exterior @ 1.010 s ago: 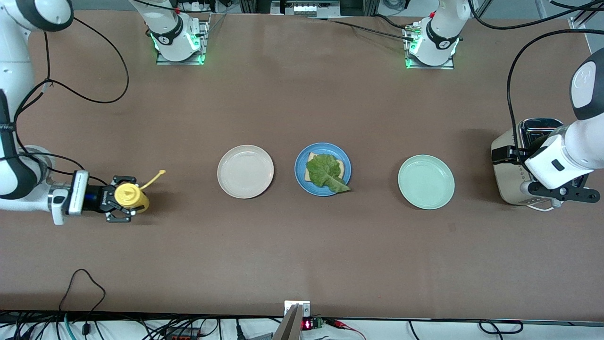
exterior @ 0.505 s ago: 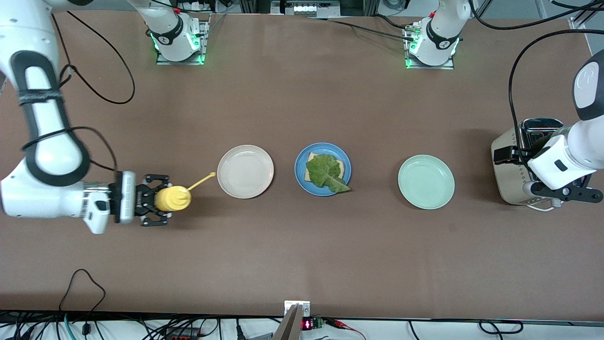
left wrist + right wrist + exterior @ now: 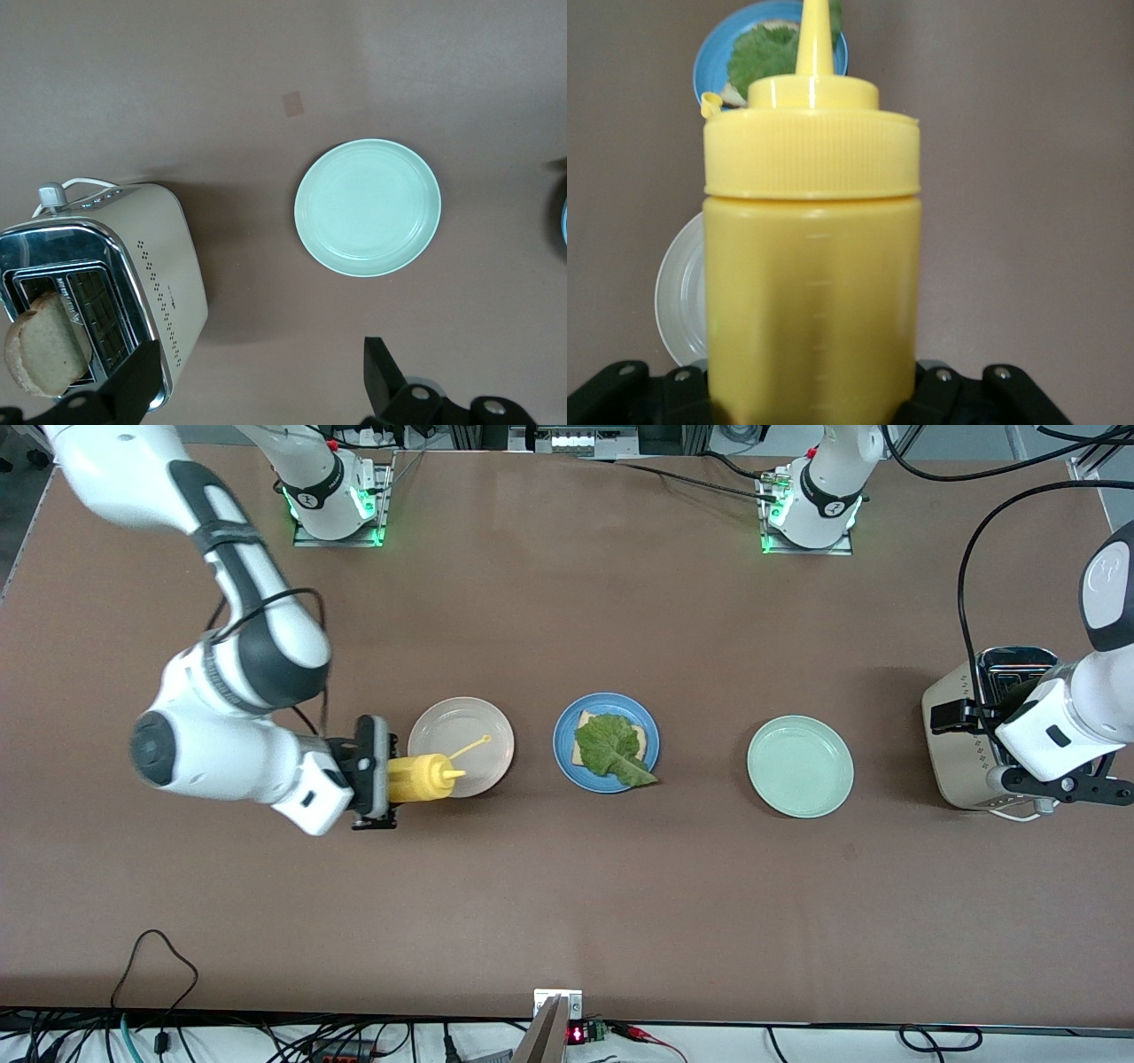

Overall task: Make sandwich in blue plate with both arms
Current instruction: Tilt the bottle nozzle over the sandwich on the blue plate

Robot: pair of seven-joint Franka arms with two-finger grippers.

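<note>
The blue plate [image 3: 564, 726] in the middle of the table holds one bread slice [image 3: 582, 720] with a green lettuce leaf [image 3: 609, 747] on top. My right gripper [image 3: 376, 784] is shut on a yellow squeeze bottle [image 3: 421, 777], held sideways over the edge of the cream-white plate [image 3: 461, 722], nozzle toward the blue plate. In the right wrist view the bottle [image 3: 812, 266] fills the frame above the gripper [image 3: 813, 394]; the blue plate [image 3: 709, 66] and lettuce [image 3: 766, 53] show past it. My left gripper [image 3: 1059, 786] is open over the toaster [image 3: 952, 735]; the left wrist view shows it [image 3: 263, 381] empty.
A second bread slice [image 3: 42, 347] stands in the toaster's [image 3: 155, 266] slot. The pale mint-green plate [image 3: 800, 766] sits bare between the blue plate and the toaster, also in the left wrist view [image 3: 368, 206]. The cream-white plate [image 3: 678, 301] holds nothing.
My right arm has carried the yellow bottle from the right arm's end of the table to the cream-white plate's edge. The left arm has barely moved.
</note>
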